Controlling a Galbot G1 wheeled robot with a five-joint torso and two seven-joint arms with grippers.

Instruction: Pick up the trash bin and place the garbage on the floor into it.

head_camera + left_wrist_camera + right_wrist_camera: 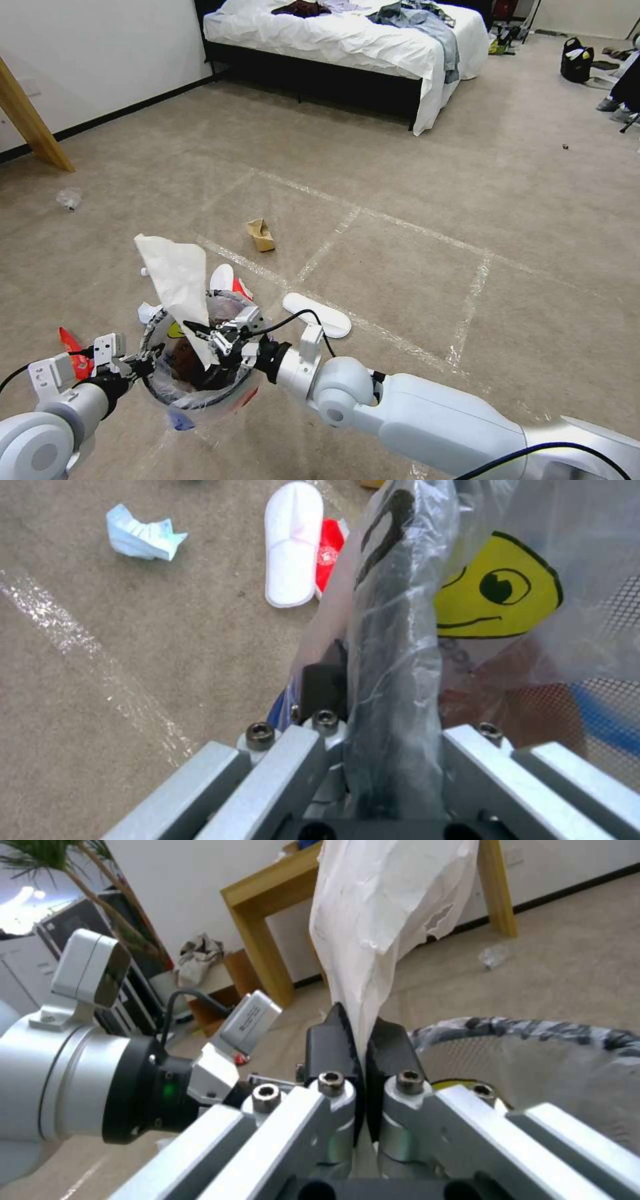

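Paper (179, 283) stands up from your right gripper (215, 341), whose black fingers (331, 1040) are pinched tight on its lower end, right over the mouth of the bin (162, 393). Your left gripper (145, 362) is clamped on the bin's bagged rim, holding it off the floor. On the carpet lie a slipper sole (317, 315), a cardboard scrap (261, 235) and a red wrapper (73, 350).

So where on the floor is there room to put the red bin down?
Bare carpet lies right of the white slipper sole, and between the cardboard scrap and the bed. It is crowded around the trash bin: slipper, red wrapper, crumpled paper.
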